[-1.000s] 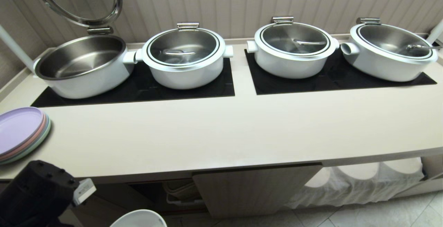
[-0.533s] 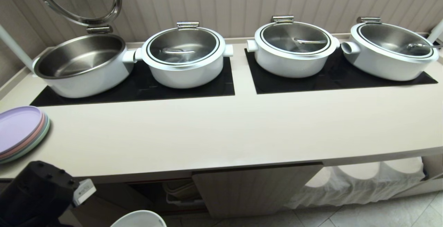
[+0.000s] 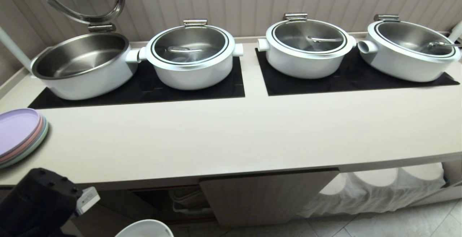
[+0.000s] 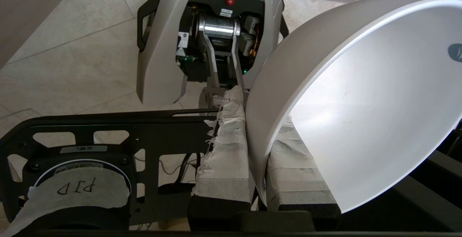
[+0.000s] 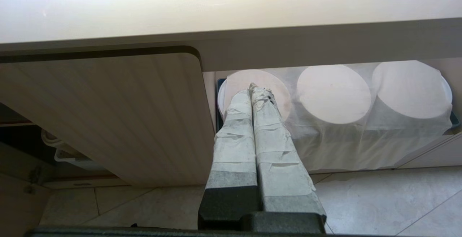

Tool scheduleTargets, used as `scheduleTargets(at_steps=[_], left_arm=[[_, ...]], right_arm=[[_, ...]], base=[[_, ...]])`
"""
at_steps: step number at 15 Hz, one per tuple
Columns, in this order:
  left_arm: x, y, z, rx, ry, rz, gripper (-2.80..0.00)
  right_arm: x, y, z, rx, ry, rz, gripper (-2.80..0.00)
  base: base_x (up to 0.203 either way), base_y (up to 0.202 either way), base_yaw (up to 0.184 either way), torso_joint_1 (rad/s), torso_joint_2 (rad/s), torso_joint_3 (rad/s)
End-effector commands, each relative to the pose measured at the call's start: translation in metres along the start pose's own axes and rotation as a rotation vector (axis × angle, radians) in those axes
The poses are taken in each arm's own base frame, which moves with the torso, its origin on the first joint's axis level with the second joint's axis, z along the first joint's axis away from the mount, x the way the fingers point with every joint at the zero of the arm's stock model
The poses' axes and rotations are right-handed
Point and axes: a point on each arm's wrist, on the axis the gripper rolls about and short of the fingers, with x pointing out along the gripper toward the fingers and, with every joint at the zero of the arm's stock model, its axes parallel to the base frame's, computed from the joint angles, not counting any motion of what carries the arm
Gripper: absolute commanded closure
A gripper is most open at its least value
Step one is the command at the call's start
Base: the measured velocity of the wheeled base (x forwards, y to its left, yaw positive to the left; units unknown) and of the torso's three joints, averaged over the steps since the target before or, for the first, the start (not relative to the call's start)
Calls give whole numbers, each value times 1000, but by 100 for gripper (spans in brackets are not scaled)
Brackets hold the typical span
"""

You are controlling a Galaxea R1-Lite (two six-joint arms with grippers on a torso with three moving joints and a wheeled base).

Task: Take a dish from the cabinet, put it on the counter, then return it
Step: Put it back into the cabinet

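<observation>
Bowl [image 4: 361,114], plain white, deep and rounded, rim clenched in left claw [image 4: 258,157], right claw [image 5: 252,96] pressed closed, empty.

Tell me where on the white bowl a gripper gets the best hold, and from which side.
Grip the bowl by its thin rim, one finger inside and one outside the wall, coming in over the open mouth. The rounded body would likely slip between the padded fingers; the rim fits between them. The left gripper holds it just so.

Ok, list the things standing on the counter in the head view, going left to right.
Stack of pastel plates → open pot with its lid raised → lidded pot → second lidded pot → third lidded pot.
</observation>
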Motion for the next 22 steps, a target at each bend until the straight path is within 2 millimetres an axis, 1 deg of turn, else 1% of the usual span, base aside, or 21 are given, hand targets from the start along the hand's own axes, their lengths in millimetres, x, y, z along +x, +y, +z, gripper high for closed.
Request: scheduleTargets(at_steps=[1,9,22], left_arm=[[0,0,0,-5,1,2,0],[0,0,0,-4,1,2,0],[0,0,0,-4,-2,2,0]], right_arm=[[0,0,0,0,1,-1,0],[0,0,0,3,1,0,0],[0,0,0,6,2,0,0]], base=[[0,0,0,-82,170,87],[0,0,0,-98,214,110],[0,0,0,-143,306,160]])
